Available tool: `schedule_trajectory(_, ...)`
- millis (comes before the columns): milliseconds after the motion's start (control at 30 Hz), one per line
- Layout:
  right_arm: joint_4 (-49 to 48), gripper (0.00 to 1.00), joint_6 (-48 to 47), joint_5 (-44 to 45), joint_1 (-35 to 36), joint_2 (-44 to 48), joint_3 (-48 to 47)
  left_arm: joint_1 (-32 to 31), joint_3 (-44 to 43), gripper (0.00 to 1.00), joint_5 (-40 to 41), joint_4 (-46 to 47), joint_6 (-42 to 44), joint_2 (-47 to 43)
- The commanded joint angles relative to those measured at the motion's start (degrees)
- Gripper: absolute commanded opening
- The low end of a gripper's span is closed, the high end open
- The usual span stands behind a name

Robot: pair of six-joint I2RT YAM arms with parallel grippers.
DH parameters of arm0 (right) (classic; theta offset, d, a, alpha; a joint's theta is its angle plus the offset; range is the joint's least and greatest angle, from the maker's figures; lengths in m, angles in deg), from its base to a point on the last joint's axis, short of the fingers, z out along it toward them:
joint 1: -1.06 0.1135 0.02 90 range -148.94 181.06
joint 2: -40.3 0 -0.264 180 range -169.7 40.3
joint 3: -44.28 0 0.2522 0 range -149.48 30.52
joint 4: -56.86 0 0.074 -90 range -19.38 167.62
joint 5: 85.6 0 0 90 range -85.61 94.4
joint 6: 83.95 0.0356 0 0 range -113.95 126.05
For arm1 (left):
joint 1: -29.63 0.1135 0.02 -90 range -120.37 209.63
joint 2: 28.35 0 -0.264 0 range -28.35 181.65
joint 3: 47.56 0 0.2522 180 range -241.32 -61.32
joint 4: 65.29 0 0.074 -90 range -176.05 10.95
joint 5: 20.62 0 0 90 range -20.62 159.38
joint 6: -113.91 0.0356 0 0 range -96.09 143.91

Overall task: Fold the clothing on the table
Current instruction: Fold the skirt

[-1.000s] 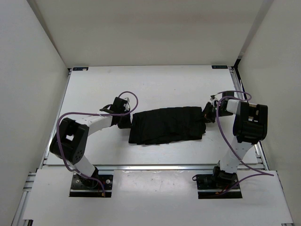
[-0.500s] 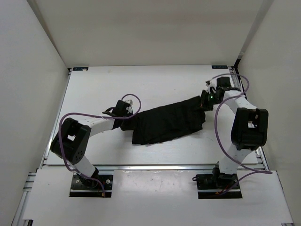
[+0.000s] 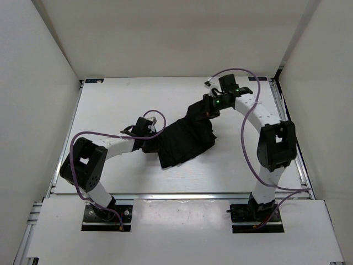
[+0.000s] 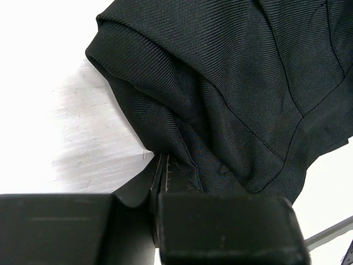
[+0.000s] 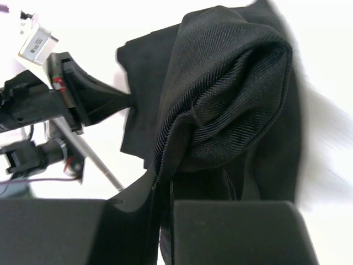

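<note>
Across the middle of the surface (image 3: 110, 105) sits the clothing (image 3: 185, 143) — black, finely ribbed, bunched, with its near-left part lying on the white top and its other end lifted toward the far side. At the near-left edge the left gripper (image 3: 148, 144) is clamped almost closed on a thin fold. The right gripper (image 3: 208, 107) is pinched just as tight on the far-right end, which hangs from it in a rolled wad. The fabric looks light, limp and a little slick — likely to sag and slide rather than keep a crease, so corners and hem edges are the places to hold. Loops of purple cables (image 3: 151, 117) ride close to both wrists, and the side walls (image 3: 49, 83) stand well apart. Each arm looks like the other's likeliest obstacle.
</note>
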Motion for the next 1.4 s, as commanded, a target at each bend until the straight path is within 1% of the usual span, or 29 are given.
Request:
schedule_trajectory(0,-0.07,0.00,2.60,-6.56,3.15,-4.71,-4.39,0.24,-0.28,0.03,-0.31,-1.30,0.51,0.33)
schedule_trajectory(33,-0.76,0.00,3.30,-8.66,4.03,-6.03,-5.17,0.59,-0.45,0.02,-0.40,-1.13,0.77,0.42)
schedule_trajectory(100,-1.73,0.00,3.84,-9.90,5.78,-7.97,-6.93,0.59,-0.11,0.03,-0.40,-1.57,0.69,0.42)
schedule_trajectory(167,-0.68,0.00,4.01,-11.04,7.20,-9.64,-9.74,0.42,-0.72,0.03,-0.49,-1.31,0.69,0.50)
schedule_trajectory(233,-1.54,0.00,5.41,-13.32,8.95,-11.49,-10.28,0.59,-0.72,0.03,-0.58,-1.39,0.60,0.77)
schedule_trajectory(333,-4.09,0.00,6.91,-16.58,10.01,-12.90,-9.58,0.76,-1.34,0.04,-0.49,-1.57,0.86,1.03)
schedule_trajectory(600,-7.87,0.00,10.77,-21.06,11.07,-14.04,-8.00,1.56,-1.51,0.03,-1.01,-2.18,0.87,1.12)
schedule_trajectory(667,-8.76,0.14,11.65,-22.47,11.51,-15.62,-8.26,1.47,-1.68,0.03,-0.67,-2.10,1.13,1.12)
schedule_trajectory(700,-10.07,0.37,13.13,-23.87,11.51,-15.97,-8.08,1.56,-1.34,0.03,-0.58,-2.18,1.13,1.38)
schedule_trajectory(733,-12.78,0.56,14.80,-25.88,12.29,-16.85,-7.56,1.90,-1.51,0.03,-0.41,-2.45,1.22,1.30)
schedule_trajectory(767,-14.11,0.61,16.12,-27.21,11.95,-17.90,-6.86,1.65,-1.25,0.02,-0.32,-2.80,1.30,1.21)
schedule_trajectory(833,-21.64,0.65,21.12,-30.64,11.68,-18.78,-4.75,1.91,-0.99,0.03,-0.49,-2.36,1.22,0.51)
schedule_trajectory(867,-24.03,0.66,22.71,-32.74,11.77,-18.70,-4.13,2.69,-0.37,0.03,-0.84,-2.45,1.30,0.59)
schedule_trajectory(933,-33.67,0.67,29.72,-35.47,11.33,-18.18,-1.77,3.14,-0.54,0.03,-0.67,-2.71,1.48,-0.46)
schedule_trajectory(1033,-41.44,0.65,34.67,-34.61,8.88,-13.88,2.36,5.15,-1.50,0.02,-0.31,-4.29,2.62,-2.21)
schedule_trajectory(1100,-40.41,0.60,34.25,-33.30,5.46,-9.49,3.43,8.22,-2.74,0.03,0.83,-6.05,3.85,-3.88)
schedule_trajectory(1133,-38.32,0.57,32.76,-32.24,4.40,-8.60,3.61,9.02,-4.13,0.02,2.13,-7.44,4.38,-5.19)
schedule_trajectory(1200,-34.27,0.55,30.22,-30.75,1.24,-5.79,3.78,12.35,-7.38,0.02,4.59,-11.22,6.39,-6.87)
schedule_trajectory(1267,-29.44,0.48,26.88,-28.99,-0.52,-5.69,3.70,14.02,-10.02,0.03,6.62,-13.94,8.59,-8.98)
schedule_trajectory(1300,-29.77,0.47,26.77,-29.50,-1.67,-6.39,4.74,14.99,-13.60,0.02,5.41,-15.70,9.47,-9.51)
schedule_trajectory(1333,-30.03,0.46,27.12,-29.51,-1.68,-6.40,5.01,15.00,-14.07,0.02,5.40,-15.55,9.48,-9.51)
schedule_trajectory(1367,-30.73,0.46,27.47,-30.38,-1.59,-7.70,5.10,15.35,-14.43,0.03,-0.08,-13.98,8.78,-9.86)
